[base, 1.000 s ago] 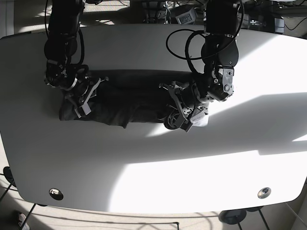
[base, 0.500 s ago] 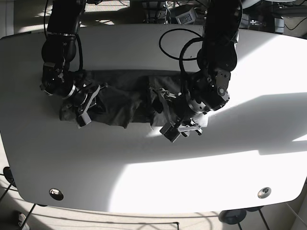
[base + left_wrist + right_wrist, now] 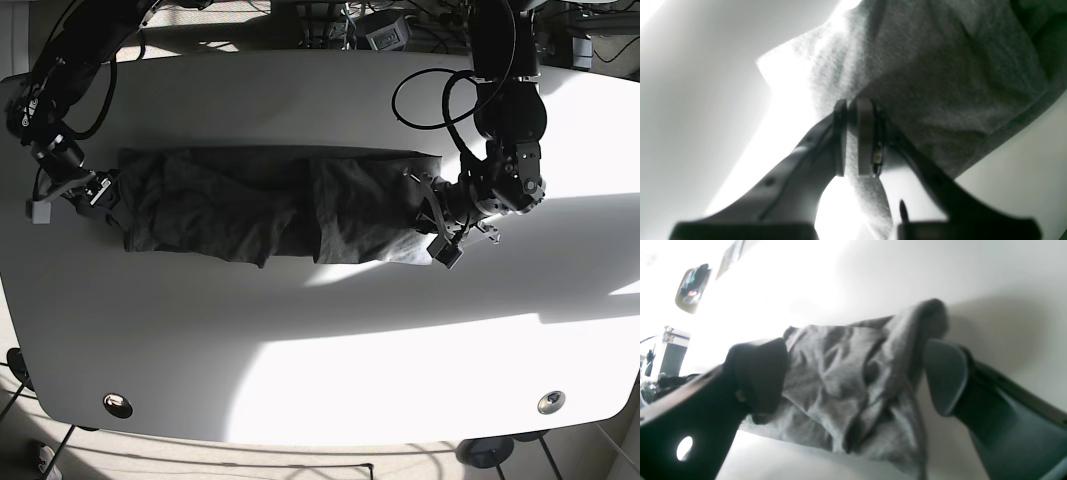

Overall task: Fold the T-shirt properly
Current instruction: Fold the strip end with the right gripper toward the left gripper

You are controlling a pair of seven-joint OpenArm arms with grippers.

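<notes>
Both arms have swung outward since the earlier base view: half a second ago they were over the left and right parts of the cloth, and now each sits at an end of it, with the dark T-shirt point(image 3: 270, 205) drawn out into a long band. It lies on the white tabletop point(image 3: 330, 350), across the upper middle of the base frame, still creased and bunched, with a lower flap sagging near its centre.

My left claw point(image 3: 440, 232), at the right of the base frame, is closed over the shirt's end, not holding it. In the left wrist view its two pads point(image 3: 865, 136) press together at frame centre with the grey fabric lying flat beneath them.

My right claw point(image 3: 68, 195) is at the far left of the base frame. In the right wrist view its jaws stand wide apart, released, with the rumpled shirt end point(image 3: 853, 386) lying between them and no pad visibly touching it.

As I judge it, the risk is a one-sided pull. If my left arm tugs before the right claw closes, the whole shirt could slide right and bunch again. The left pinch also looks thin, so a sharp pull could slip it free.
</notes>
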